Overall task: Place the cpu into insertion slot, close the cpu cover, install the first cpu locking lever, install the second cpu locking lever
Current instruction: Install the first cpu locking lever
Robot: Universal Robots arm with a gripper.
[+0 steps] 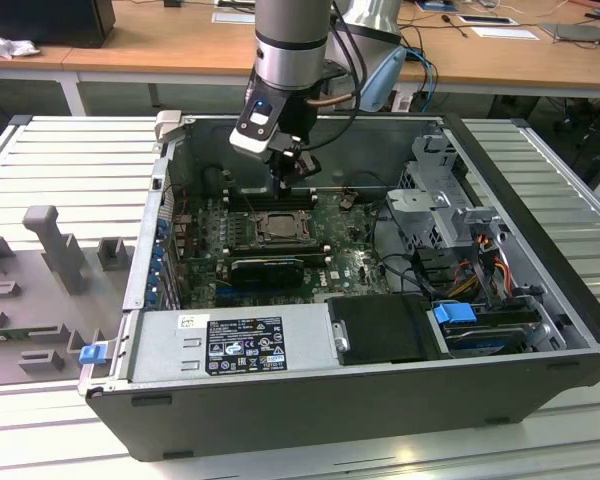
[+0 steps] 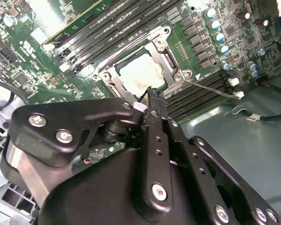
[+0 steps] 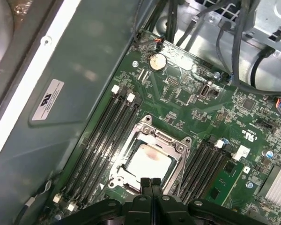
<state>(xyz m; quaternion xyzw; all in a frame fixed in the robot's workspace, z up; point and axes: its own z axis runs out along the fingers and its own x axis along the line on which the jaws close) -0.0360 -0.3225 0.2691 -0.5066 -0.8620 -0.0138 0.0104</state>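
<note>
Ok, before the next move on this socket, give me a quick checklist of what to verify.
1. cpu seated: ok, it lies flat in the cover's window.
2. cpu cover closed: ok, it is down and frames the chip.
3. locking lever latched: not ok, the thin rod juts out over the memory slots and looks unlatched.
4. gripper state: ok, it is shut, with its tips at the cover's edge.
5. gripper touching the cover: cannot tell.
</note>
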